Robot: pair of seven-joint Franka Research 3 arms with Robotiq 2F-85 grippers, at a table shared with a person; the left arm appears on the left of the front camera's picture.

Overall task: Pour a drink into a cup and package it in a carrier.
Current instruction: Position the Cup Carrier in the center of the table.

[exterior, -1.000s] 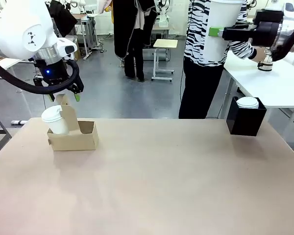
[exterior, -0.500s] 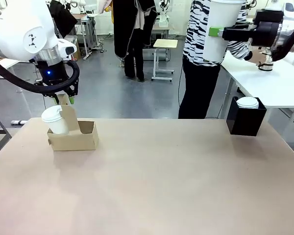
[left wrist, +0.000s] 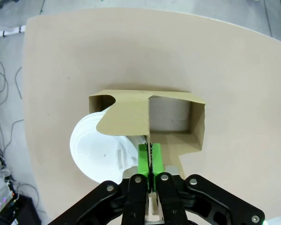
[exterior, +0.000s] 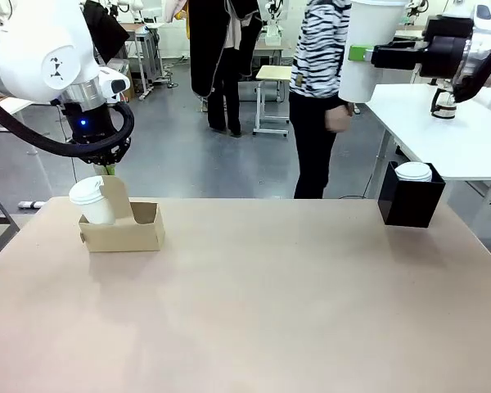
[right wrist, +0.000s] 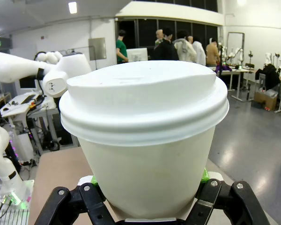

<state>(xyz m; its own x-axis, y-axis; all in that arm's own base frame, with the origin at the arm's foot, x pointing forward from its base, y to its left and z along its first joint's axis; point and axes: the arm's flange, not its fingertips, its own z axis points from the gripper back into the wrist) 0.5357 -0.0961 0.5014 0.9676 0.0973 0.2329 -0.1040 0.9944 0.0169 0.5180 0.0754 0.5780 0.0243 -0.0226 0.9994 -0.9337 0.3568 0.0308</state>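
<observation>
Left pincer (left wrist: 150, 157) pinched tight, pointing down; right pincer (exterior: 362, 54) raised, clamping

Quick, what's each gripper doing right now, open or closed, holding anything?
Left gripper: shut on the carrier at its handle tab.
Right gripper: shut on a lidded white cup, held in the air.

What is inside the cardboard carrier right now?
One slot of the carrier holds a white cup; the other slot is empty. The lid hides the cup's contents.
</observation>
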